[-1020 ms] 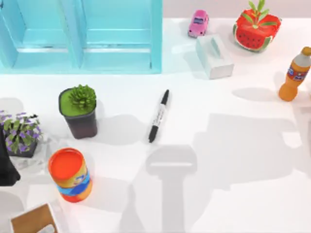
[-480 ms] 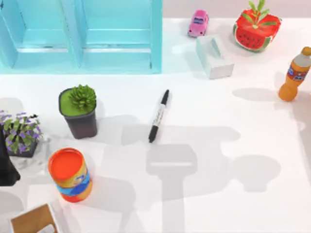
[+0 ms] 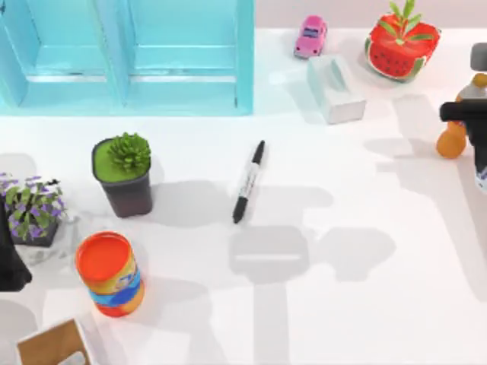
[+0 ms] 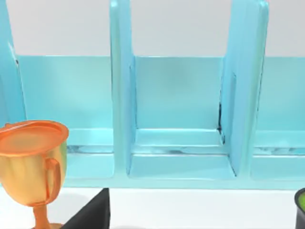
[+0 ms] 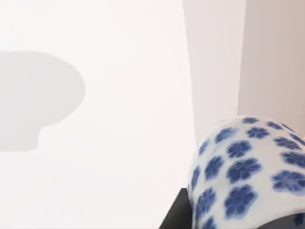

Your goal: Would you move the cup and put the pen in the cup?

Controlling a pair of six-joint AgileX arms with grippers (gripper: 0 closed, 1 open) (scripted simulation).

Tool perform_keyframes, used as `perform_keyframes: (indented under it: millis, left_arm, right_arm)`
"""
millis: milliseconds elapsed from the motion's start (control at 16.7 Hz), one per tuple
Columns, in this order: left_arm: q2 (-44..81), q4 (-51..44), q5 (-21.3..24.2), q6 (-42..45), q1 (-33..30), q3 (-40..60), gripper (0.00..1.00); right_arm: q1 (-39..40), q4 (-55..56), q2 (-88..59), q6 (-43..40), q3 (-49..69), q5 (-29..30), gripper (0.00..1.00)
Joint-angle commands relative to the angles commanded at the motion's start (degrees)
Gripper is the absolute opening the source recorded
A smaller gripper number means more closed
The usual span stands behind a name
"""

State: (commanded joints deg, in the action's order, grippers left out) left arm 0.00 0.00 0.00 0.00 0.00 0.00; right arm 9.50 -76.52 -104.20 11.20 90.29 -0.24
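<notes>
The cup [image 5: 248, 176], white with blue flowers, sits close up in the right wrist view with a dark finger [image 5: 175, 215] against its side. It hangs above the table, and its round shadow falls on the white surface. My right gripper [image 3: 479, 156] is shut on it at the table's right edge, in front of the orange bottle [image 3: 452, 139]. The black pen [image 3: 249, 181] lies flat near the table's middle, far to the left of that gripper. My left arm [image 3: 9, 258] is parked at the left edge.
A blue shelf [image 3: 129, 61] lines the back left. A green plant pot [image 3: 125, 175], purple flowers [image 3: 32, 209], an orange can [image 3: 110, 274] and a wooden box [image 3: 53, 346] stand on the left. A tissue box [image 3: 335, 87], pink car [image 3: 310, 36] and watermelon pot [image 3: 399, 46] stand behind.
My right arm has come into the top view at the right edge, covering part of the orange bottle. The arm and cup shadows on the table have slid and shrunk.
</notes>
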Motion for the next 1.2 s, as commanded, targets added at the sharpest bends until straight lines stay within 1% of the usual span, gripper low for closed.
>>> perform_keyframes:
  millis: [240,360,720,1080,1200]
  left_arm:
    - [0.0,0.0,0.0,0.0,0.0,0.0,1.0]
    - [0.0,0.0,0.0,0.0,0.0,0.0,1.0]
    - [0.0,0.0,0.0,0.0,0.0,0.0,1.0]
    - [0.0,0.0,0.0,0.0,0.0,0.0,1.0]
    - [0.0,0.0,0.0,0.0,0.0,0.0,1.0]
  right_arm:
    - [11.1,6.75,-2.9,10.29,-3.71,-0.12,0.0]
    - [14.32,8.94,-3.73,13.48,-4.92,-0.14,0.0]
    - [14.94,9.63,-3.9,14.34,-5.36,-0.26,0.0]
    - [15.2,18.14,-5.83,14.44,-11.42,-0.16,0.0]
    - [15.31,19.19,-6.45,14.51,-12.4,-0.13,0.0]
